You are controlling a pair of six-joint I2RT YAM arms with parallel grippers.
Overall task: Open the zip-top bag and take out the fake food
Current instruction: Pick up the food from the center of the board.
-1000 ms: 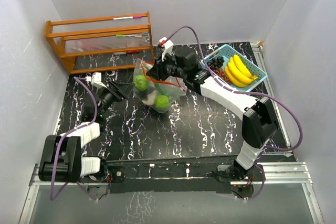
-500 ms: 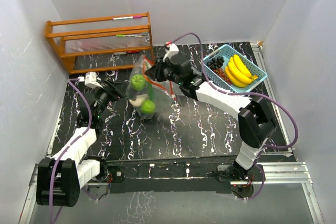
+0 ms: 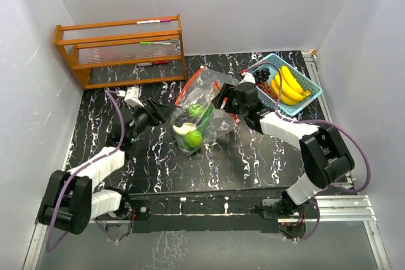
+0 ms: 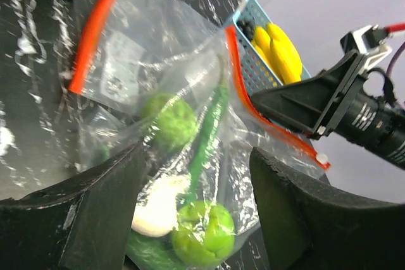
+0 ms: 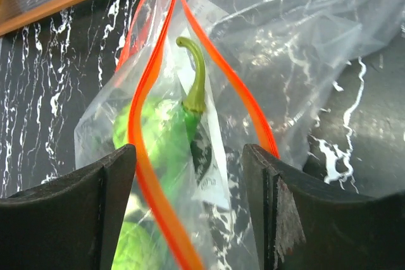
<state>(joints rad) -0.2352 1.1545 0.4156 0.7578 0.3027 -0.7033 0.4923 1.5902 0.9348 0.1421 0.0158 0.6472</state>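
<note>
**Mia:** Where's the zip-top bag [image 3: 204, 113]?

**Ben:** On the counter [image 3: 253, 156], between the two arms. Its orange zip [image 5: 142, 112] gapes apart.

**Mia:** What's inside?

**Ben:** Fake food: round green fruits [image 4: 202, 235], a long green pepper [image 5: 197, 74], a white piece [image 4: 158, 203].

**Mia:** Is it hard to grab?

**Ben:** I think the bag is thin, floppy and slippery. The toys look light and hard. Pinch the pepper's stem. The left fingers [image 4: 88, 219] and right fingers [image 5: 69, 219] are partly open.
</note>
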